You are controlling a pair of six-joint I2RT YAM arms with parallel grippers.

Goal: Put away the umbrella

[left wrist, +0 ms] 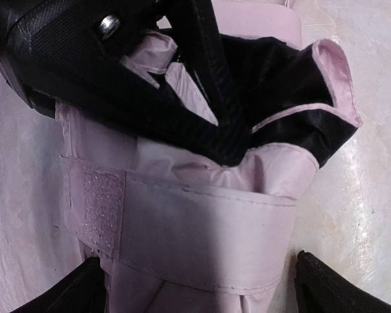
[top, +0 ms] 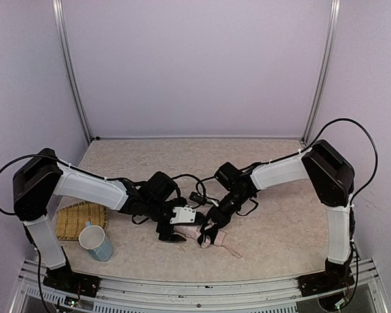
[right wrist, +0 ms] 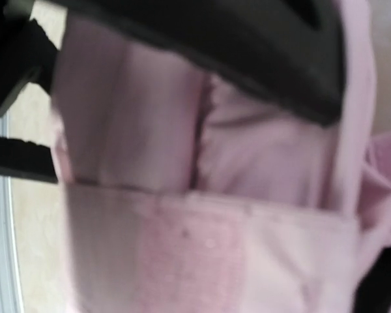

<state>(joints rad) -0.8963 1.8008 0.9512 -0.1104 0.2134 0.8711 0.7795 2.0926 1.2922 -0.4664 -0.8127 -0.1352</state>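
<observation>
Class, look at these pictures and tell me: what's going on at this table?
Both robot arms reach to mid-table, onto the umbrella, which lies folded, its pink fabric bunched with black lining showing. The left pincer straddles the bundle, a finger on each side, close by the closure strap wrapped round it. The right pincer is pushed into the fabric from the other side. How firmly the right one grips is unclear; the left is still open. A mug and a woven tray sit apart on the left.
</observation>
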